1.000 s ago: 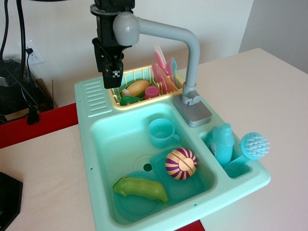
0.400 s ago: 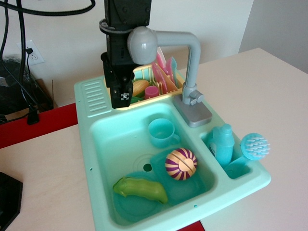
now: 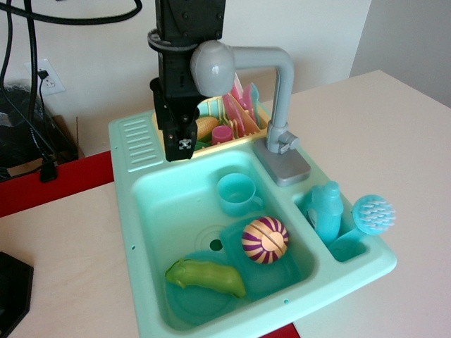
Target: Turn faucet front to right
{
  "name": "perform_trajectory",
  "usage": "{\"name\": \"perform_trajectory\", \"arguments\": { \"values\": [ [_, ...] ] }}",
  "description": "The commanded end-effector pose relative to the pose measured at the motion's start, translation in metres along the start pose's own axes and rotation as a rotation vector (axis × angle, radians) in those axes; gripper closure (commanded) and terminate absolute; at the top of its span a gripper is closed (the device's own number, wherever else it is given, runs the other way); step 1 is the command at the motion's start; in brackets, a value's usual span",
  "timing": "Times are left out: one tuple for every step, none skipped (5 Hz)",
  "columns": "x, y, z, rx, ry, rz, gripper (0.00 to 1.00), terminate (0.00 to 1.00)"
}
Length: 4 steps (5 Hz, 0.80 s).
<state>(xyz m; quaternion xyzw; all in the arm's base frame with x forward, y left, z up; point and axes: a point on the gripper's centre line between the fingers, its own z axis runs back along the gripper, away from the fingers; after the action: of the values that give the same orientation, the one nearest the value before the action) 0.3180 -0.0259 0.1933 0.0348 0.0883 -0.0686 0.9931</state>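
At the rear right corner of the mint-green plastic toy sink (image 3: 144,232): tall grey plastic toy faucet (image 3: 282,105), upright post on a rectangular grey base, long bent arm running toward 9 o'clock, rounded bulbous head (image 3: 212,68) hanging over the back edge of the basin. Directly behind and just left of that head: black robot gripper (image 3: 180,144), pointing down, fingertips low over the sink's rear rim beside the ribbed drainboard. Appears pressed against the head's left side, though contact not confirmed from this angle; jaw opening not discernible, nothing seen clasped. At 12 o'clock of the basin: yellow plastic dish rack (image 3: 232,134) with pink and teal toy utensils standing upright. Inside the basin: teal plastic cup (image 3: 236,193) near the back, purple-and-cream striped ball (image 3: 264,239) at centre right, green toy vegetable (image 3: 208,277) at 6 o'clock. In the small right compartment: teal bottle (image 3: 325,210) and teal round brush (image 3: 372,213), side by side.
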Motion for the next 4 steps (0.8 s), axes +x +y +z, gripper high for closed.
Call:
{"name": "perform_trajectory", "arguments": {
  "values": [
    [-0.003, -0.022, 0.018, -0.002, -0.069, -0.183, 0.0, 0.0],
    [-0.01, -0.006, 0.018, 0.006, -0.081, -0.099, 0.0, 0.0],
    [-0.03, 0.037, 0.021, 0.0, -0.096, 0.141, 0.0, 0.0],
    [-0.047, 0.066, 0.023, 0.014, -0.091, 0.217, 0.0, 0.0]
  ]
}}
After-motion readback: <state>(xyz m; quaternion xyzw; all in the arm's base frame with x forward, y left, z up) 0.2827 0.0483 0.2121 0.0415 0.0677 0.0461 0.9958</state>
